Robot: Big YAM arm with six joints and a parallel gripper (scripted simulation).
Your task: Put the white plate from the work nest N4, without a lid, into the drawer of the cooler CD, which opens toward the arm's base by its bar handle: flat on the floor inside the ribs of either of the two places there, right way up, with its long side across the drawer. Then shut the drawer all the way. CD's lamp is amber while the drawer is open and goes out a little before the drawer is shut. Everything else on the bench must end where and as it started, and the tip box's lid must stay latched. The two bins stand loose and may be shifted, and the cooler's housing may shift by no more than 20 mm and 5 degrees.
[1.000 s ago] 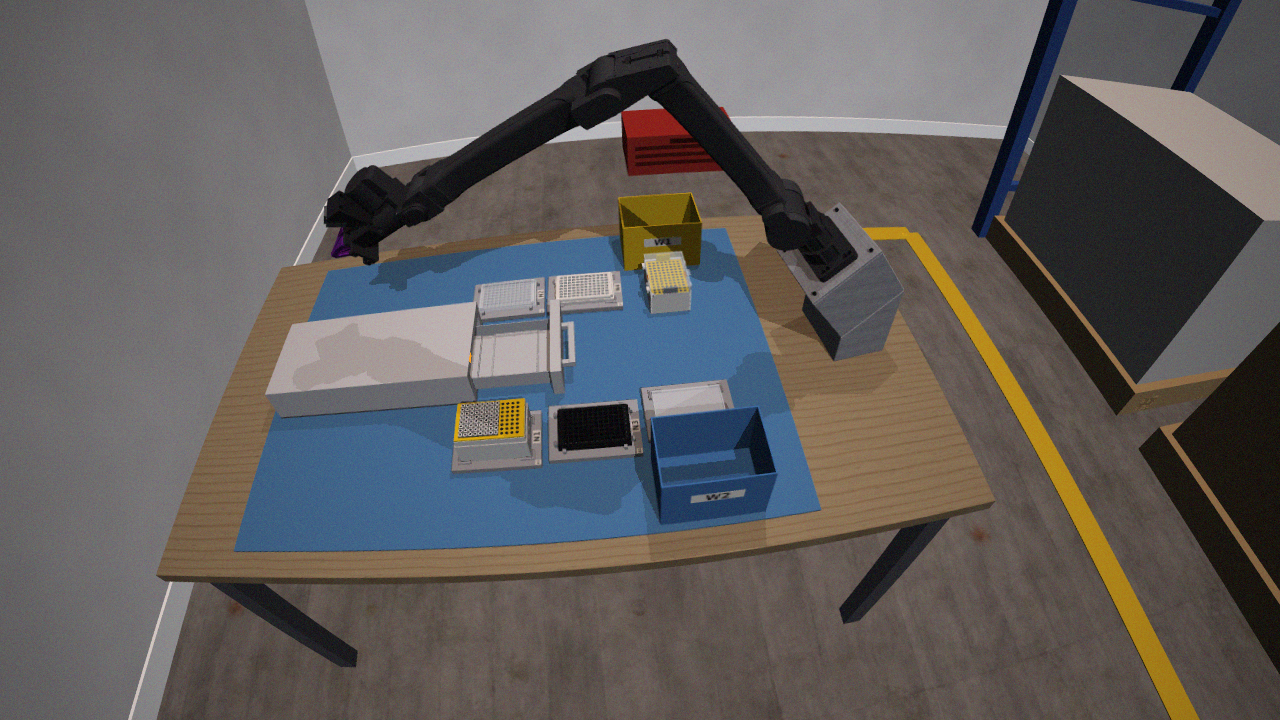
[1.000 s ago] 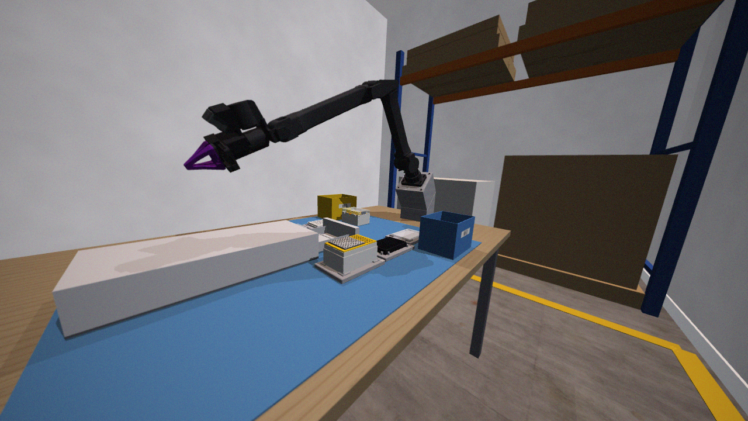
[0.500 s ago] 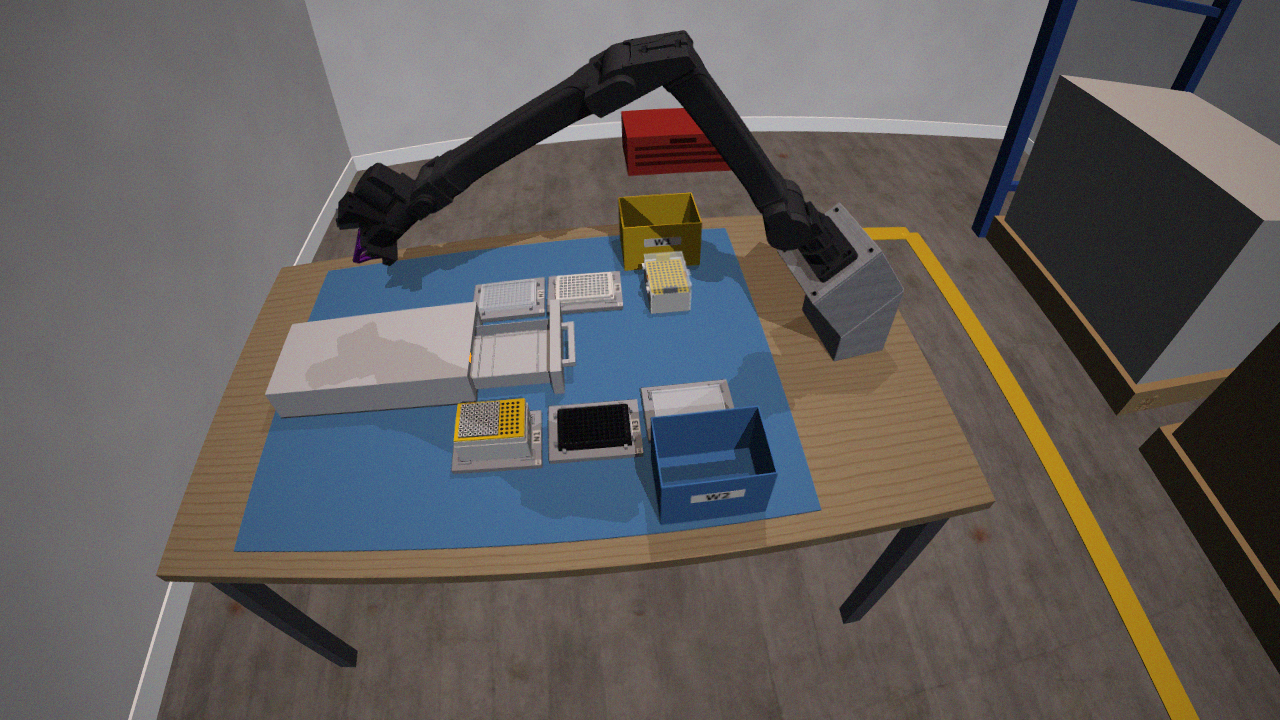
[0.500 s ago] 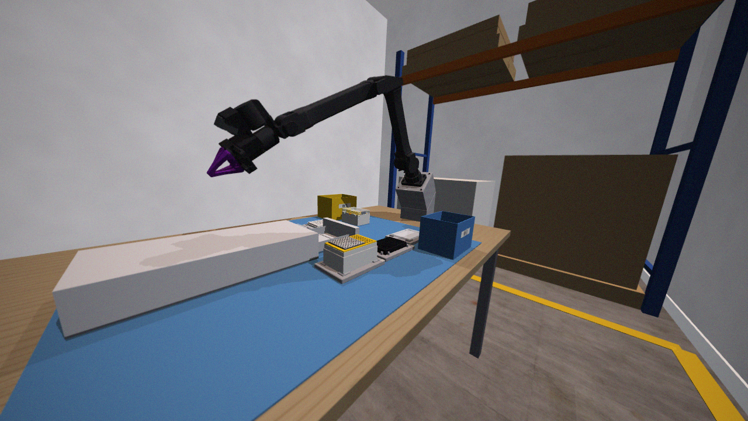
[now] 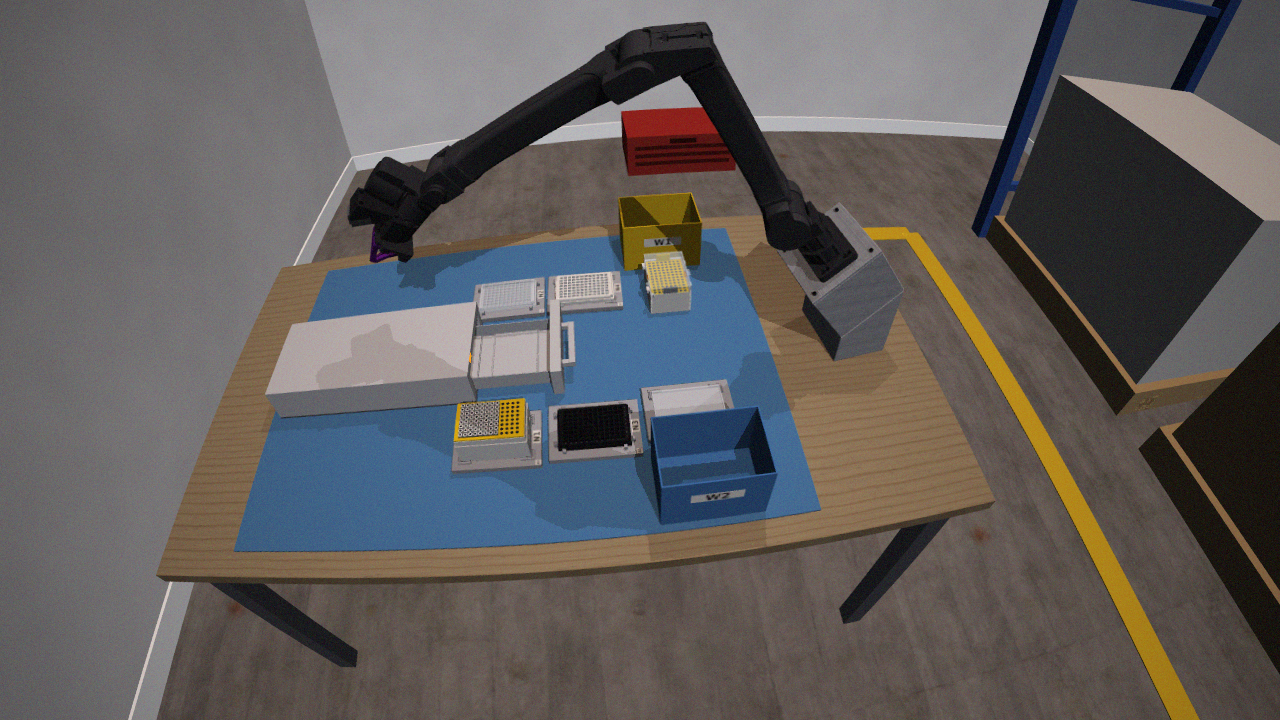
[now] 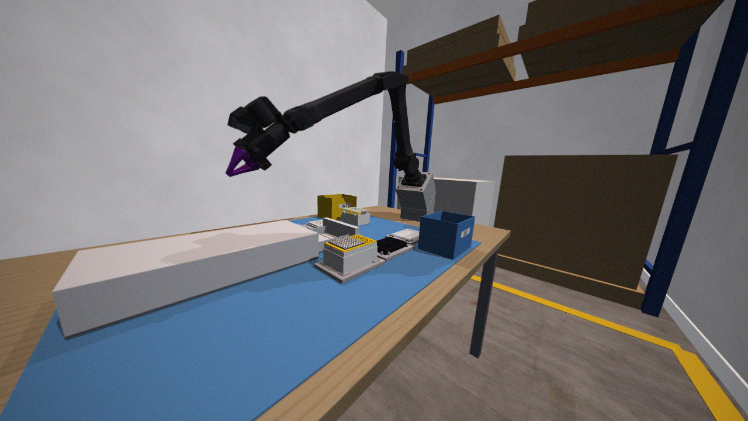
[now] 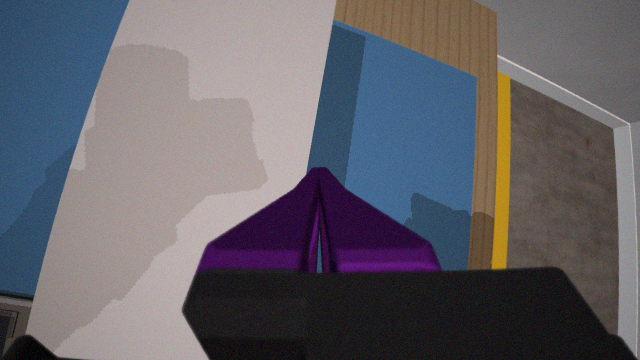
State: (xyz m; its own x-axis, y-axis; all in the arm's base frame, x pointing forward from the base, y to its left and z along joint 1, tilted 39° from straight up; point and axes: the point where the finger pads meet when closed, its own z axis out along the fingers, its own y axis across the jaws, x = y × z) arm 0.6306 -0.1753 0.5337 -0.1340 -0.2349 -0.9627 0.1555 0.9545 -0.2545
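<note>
- Zero payload: the gripper [image 5: 386, 253] was pinched fully shut w/ nothing between its purple fingers. It hung high over the far end of the cooler CD [image 5: 371, 353], well apart from the nests.
- The drawer [image 5: 510, 351] stood pulled out, bar handle [image 5: 567, 342] toward the arm's base and amber lamp [image 5: 469, 359] lit. No plate inside afaict.
- The white plate wasn't picked up yet. Two open-well candidates sat in nests just beyond the drawer, the near one [image 5: 510, 298] and the next one [image 5: 586, 286]. Nest labels were too small, so I couldn't tell which was N4.
- Imo the step was drawer open, pick pending. The next move prob needed a swing back over the nests, fingers opened wide, then a level grab that stayed off the tip box [image 5: 490, 420].
</note>
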